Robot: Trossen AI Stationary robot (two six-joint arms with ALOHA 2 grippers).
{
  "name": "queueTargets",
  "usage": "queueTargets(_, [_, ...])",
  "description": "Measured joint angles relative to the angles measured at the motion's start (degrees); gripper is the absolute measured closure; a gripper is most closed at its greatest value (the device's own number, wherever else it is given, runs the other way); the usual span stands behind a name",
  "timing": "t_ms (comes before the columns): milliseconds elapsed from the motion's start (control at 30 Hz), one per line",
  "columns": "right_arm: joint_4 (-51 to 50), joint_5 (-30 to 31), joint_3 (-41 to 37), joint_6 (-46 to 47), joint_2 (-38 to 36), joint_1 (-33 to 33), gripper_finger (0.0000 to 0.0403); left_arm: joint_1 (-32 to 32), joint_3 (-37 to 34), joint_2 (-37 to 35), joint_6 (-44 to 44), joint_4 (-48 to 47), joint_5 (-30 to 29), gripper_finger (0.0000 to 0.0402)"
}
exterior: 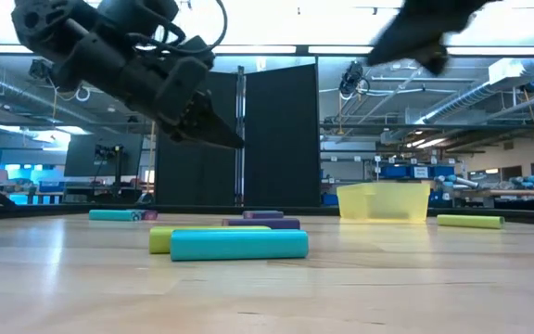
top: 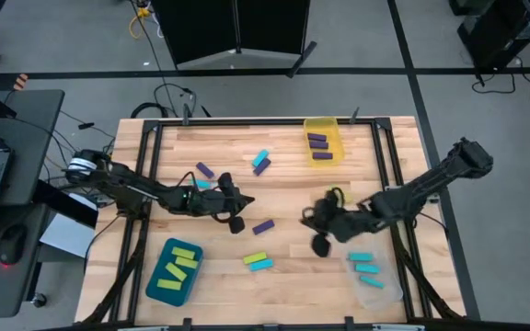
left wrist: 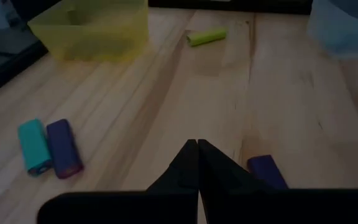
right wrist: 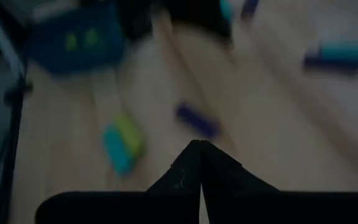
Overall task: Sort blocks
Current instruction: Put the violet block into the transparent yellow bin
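Observation:
Loose blocks lie flat on the wooden table [top: 283,285]: a purple one [top: 263,226] at the middle, a lime green and cyan pair [top: 257,262] toward the near edge, a cyan and purple pair [top: 261,162], a purple one [top: 204,170], and a lime green one [left wrist: 207,37]. My left gripper [top: 245,207] is shut and empty, above the table just left of the middle purple block [left wrist: 266,168]. My right gripper [top: 307,217] is shut and empty, raised to the right of that block [right wrist: 196,119].
A yellow bin [top: 322,138] with purple blocks stands at the far edge. A teal bin [top: 175,271] with lime green blocks stands near left, and a clear bin [top: 374,276] with cyan blocks near right. Cables and a laptop desk lie left of the table.

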Motion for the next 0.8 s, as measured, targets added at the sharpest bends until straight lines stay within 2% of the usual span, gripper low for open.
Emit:
queueTargets(167, [17.04,1.83,0.0,-11.02,5.77,-6.28,0.0394,0.94,2.65,4.44,0.39,2.37,2.26,0.0396])
queueTargets(367, [32.9,1.83,-0.01,-18.03,11.62,-10.07,0.039,2.49,6.02,9.17,2.79,2.62,2.37,0.0396])
queueTargets(600, [38.72,1.35,-0.04,-19.47,14.12,-10.75,0.0391,4.04,10.23,14.93,4.7,3.09,3.13,0.0396])
queueTargets(800, [39.32,0.58,-0.07,-20.0,14.18,-10.29,0.0391,4.99,13.07,18.3,4.79,3.61,3.27,0.0396])
